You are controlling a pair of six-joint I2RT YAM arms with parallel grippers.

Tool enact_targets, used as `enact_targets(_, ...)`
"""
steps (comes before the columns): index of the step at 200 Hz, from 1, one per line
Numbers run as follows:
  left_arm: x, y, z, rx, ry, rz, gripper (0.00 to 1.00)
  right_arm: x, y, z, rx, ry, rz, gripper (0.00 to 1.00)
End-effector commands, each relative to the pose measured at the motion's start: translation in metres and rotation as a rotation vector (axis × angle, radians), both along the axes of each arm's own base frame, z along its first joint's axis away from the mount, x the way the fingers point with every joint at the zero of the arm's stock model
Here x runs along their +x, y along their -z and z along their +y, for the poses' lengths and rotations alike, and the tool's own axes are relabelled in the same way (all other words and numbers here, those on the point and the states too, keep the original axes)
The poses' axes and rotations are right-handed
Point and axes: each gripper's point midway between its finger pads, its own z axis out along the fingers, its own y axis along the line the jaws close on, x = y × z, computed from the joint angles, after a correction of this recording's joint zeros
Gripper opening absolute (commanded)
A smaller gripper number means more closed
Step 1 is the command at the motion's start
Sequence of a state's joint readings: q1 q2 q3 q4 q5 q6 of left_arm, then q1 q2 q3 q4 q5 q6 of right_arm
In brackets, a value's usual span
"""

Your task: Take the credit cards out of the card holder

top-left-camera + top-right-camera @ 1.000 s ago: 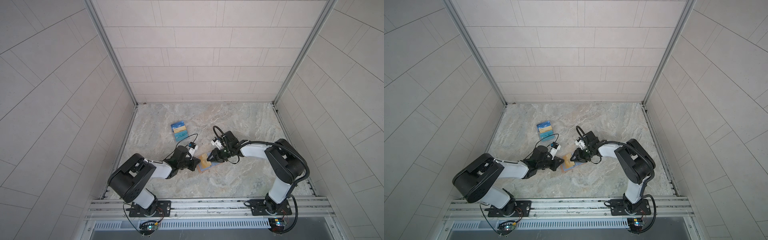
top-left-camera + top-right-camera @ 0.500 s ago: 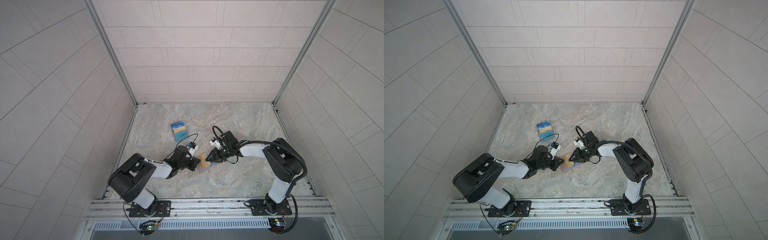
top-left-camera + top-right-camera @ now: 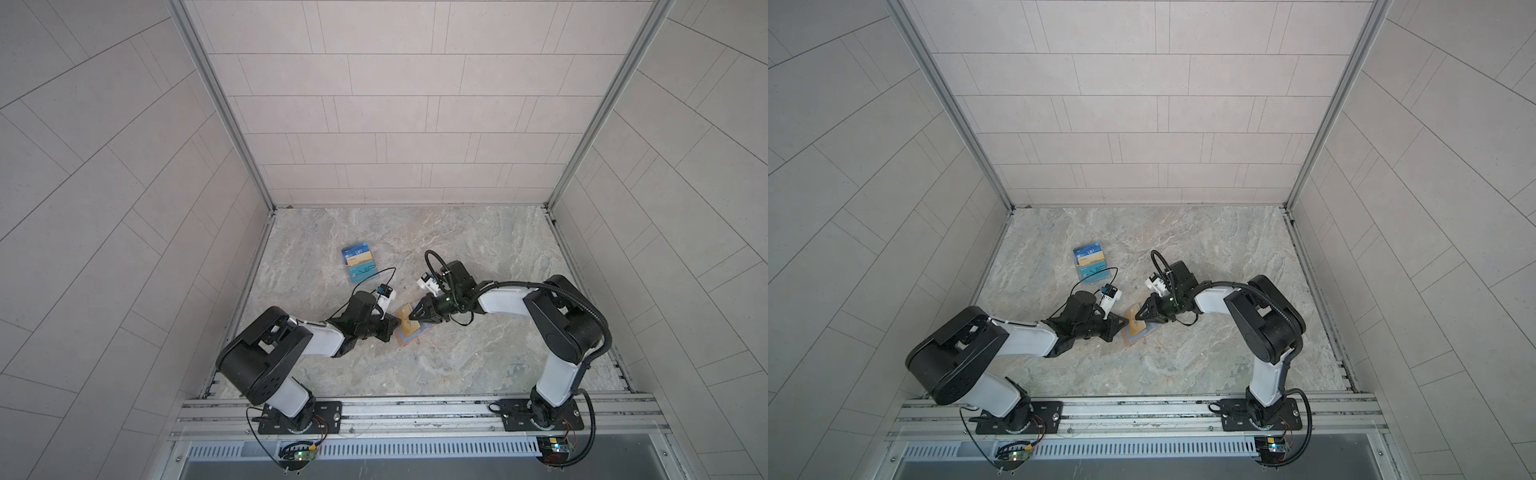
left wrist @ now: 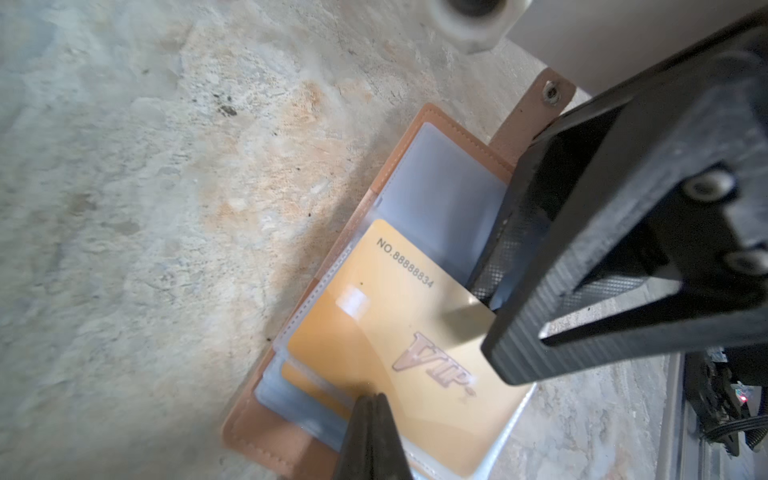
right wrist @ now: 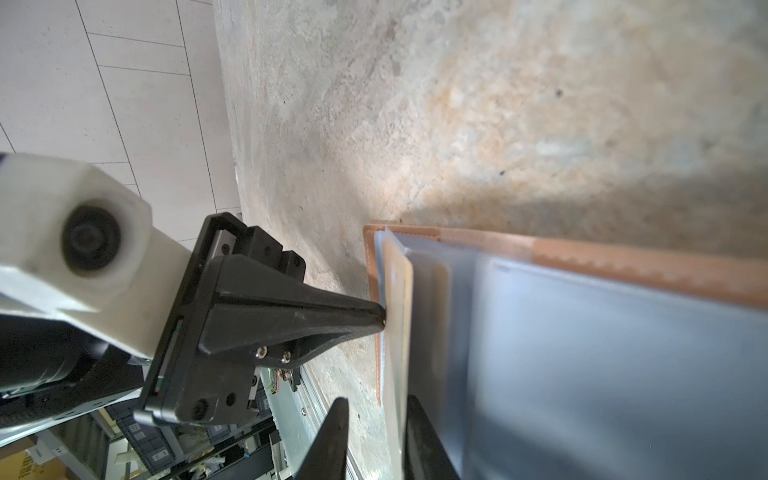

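The tan card holder [image 3: 402, 338] [image 3: 1130, 337] lies open mid-table, its pale sleeves up. A gold credit card [image 4: 399, 316] marked VIP sticks partly out of a sleeve, and it shows edge-on in the right wrist view [image 5: 400, 332]. Another gold edge [image 4: 307, 386] shows in a sleeve beneath. My left gripper [image 4: 374, 397] [image 3: 394, 323] is shut, its tip pressing on the sleeves beside the card. My right gripper [image 5: 374, 419] [image 3: 411, 316] straddles the card's free edge. It is open, one finger next to the card and a gap at the other.
A pile of blue, gold and teal cards [image 3: 359, 266] [image 3: 1090, 264] lies on the marble floor behind the left arm. The holder's snap tab [image 4: 536, 112] sticks out under the right gripper. Tiled walls close in three sides.
The right gripper's jaws have narrowed around the gold card's edge. Both arms and the card holder have barely shifted.
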State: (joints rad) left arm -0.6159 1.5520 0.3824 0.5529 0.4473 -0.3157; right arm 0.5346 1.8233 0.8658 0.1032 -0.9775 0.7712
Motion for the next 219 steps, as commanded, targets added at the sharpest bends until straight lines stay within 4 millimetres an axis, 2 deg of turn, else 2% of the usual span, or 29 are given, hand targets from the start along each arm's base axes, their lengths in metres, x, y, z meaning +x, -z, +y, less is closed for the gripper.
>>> enact_targets(1, -0.032, 0.046, 0.024, 0.146, 0.003, 0.155, 0.00, -0.002, 0.002, 0.011, 0.036, -0.018, 0.020, 0.26)
enact_targets(52, -0.032, 0.046, 0.024, 0.148, 0.001, 0.154, 0.00, -0.007, 0.009, 0.018, 0.020, -0.036, 0.030, 0.25)
enact_targets(89, -0.032, 0.047, 0.025, 0.152, -0.003, 0.156, 0.00, -0.005, 0.002, 0.017, 0.037, -0.032, 0.008, 0.24)
enact_targets(141, -0.032, 0.049, 0.025, 0.153, -0.004, 0.161, 0.00, 0.005, -0.010, 0.004, 0.068, 0.029, -0.022, 0.20)
enact_targets(219, -0.033, 0.050, 0.026, 0.156, -0.007, 0.166, 0.00, 0.011, -0.015, -0.003, 0.094, 0.072, -0.032, 0.15)
